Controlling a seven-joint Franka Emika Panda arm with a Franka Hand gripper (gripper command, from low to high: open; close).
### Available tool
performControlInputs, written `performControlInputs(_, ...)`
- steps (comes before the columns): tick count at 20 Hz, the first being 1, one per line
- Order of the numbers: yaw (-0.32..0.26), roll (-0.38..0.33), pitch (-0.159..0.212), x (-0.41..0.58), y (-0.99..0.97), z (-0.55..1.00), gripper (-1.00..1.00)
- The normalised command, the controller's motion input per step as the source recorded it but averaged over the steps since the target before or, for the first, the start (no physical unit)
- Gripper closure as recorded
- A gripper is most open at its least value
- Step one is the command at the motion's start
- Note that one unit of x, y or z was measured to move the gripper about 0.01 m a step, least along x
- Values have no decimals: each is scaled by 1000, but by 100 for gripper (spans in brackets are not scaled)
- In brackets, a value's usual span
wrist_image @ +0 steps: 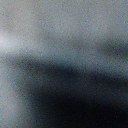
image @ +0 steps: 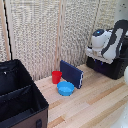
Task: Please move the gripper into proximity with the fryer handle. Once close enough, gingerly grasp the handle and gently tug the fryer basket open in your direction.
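Nearest to us in the exterior view sits a large black fabric case (image: 19, 97) with dividers, on the wooden tabletop (image: 95, 102). Behind it we find a blue bowl (image: 65, 88), a red cup (image: 57, 76) and a dark blue panel (image: 72, 73) leaning just beside them. Farther back, at the exterior view's right, the black fryer (image: 106, 67) stands with the gripper (image: 98, 50) down at its front — the handle is hidden. We cannot tell the fingers' spacing; the wrist view is only a dark blur.
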Motion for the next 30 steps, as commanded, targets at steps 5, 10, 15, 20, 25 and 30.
performControlInputs(5,-3,249,51,-91,638,357,100)
performControlInputs(10,-6,169,4,-143,787,218,100)
performControlInputs(15,-7,41,-84,-126,979,-93,100)
performControlInputs(20,-82,17,-20,220,890,-226,100)
performControlInputs(25,-253,-1,-51,165,347,-94,100)
performControlInputs(30,-283,6,-92,9,368,-248,100)
